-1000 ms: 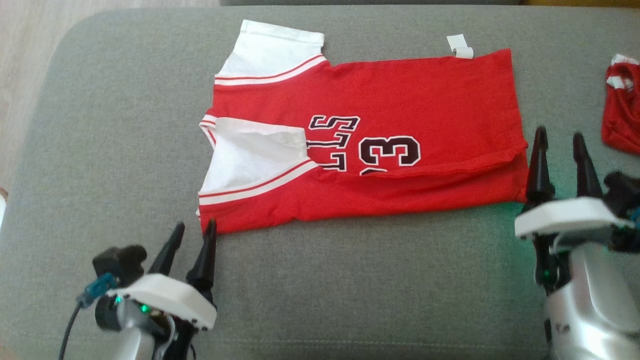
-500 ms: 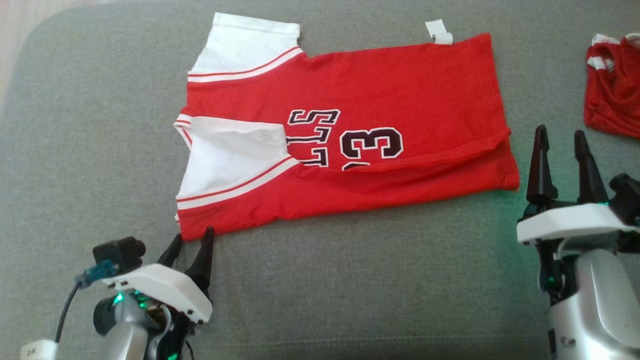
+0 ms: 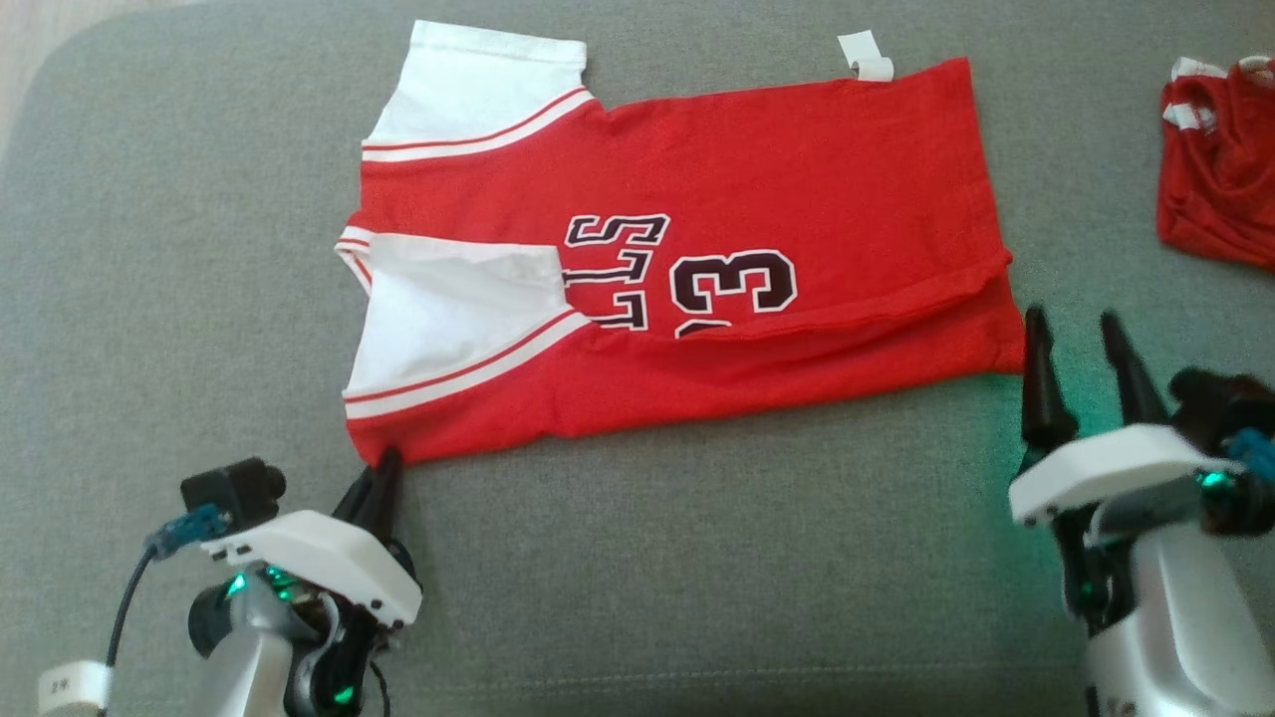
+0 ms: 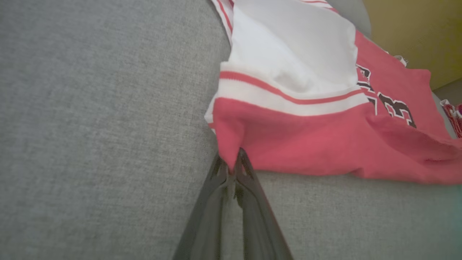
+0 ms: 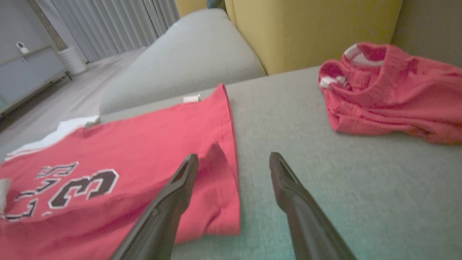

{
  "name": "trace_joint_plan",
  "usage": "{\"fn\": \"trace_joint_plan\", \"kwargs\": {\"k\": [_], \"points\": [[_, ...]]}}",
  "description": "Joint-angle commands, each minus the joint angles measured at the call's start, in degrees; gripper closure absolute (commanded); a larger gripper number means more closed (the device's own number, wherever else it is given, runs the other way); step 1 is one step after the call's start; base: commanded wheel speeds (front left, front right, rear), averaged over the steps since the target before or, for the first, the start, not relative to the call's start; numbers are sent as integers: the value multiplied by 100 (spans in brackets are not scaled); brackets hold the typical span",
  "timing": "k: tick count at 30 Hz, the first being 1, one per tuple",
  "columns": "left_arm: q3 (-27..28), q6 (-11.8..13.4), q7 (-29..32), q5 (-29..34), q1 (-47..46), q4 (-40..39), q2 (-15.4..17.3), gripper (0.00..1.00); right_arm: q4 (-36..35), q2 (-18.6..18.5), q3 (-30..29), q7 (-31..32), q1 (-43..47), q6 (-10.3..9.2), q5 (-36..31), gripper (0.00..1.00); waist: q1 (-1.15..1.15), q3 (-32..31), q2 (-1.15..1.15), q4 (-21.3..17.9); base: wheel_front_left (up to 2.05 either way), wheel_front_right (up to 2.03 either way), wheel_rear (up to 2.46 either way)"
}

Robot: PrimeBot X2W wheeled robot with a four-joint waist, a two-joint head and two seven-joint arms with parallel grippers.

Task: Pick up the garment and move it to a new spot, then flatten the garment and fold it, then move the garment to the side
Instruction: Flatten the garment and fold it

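The garment point(image 3: 757, 179) is a red jersey with white sleeves and a black 23, lying partly folded on the grey cushion point(image 3: 697, 558). My left gripper point(image 3: 386, 464) is shut on the garment's near left corner; in the left wrist view the two fingers pinch the red hem point(image 4: 231, 159). Over at the garment's near right corner my right gripper point(image 3: 1074, 339) stands open just off the cloth. In the right wrist view its fingers point(image 5: 180, 187) straddle the red edge point(image 5: 231, 202) without touching it.
A second red garment point(image 3: 1215, 169) lies crumpled at the far right of the cushion, also seen as a bundle point(image 5: 389, 94) in the right wrist view. A yellow cushion point(image 5: 310, 29) rises behind. Wood floor point(image 3: 40, 20) shows past the far left corner.
My left gripper moved up to the jersey's near left corner and shut on it. My right gripper drew slightly nearer and leftward, still open. The camera shifted.
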Motion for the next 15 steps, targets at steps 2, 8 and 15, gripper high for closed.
{"fn": "trace_joint_plan", "kwargs": {"k": [2, 8, 15], "points": [[199, -25, -211, -45, -234, -220, 33, 100, 1, -20, 138, 116, 28, 37, -62, 0, 0, -7, 0, 29, 0, 0, 0], [224, -12, -495, -34, -262, -365, 1, 100, 619, -20, 50, 244, -226, 37, 30, 0, 0, -6, 0, 130, 0, 0, 0], [179, -9, -654, -12, -287, -418, -28, 100, 1440, -20, 194, 448, -577, 37, 150, 0, 0, -20, 0, 226, 0, 0, 0]]}}
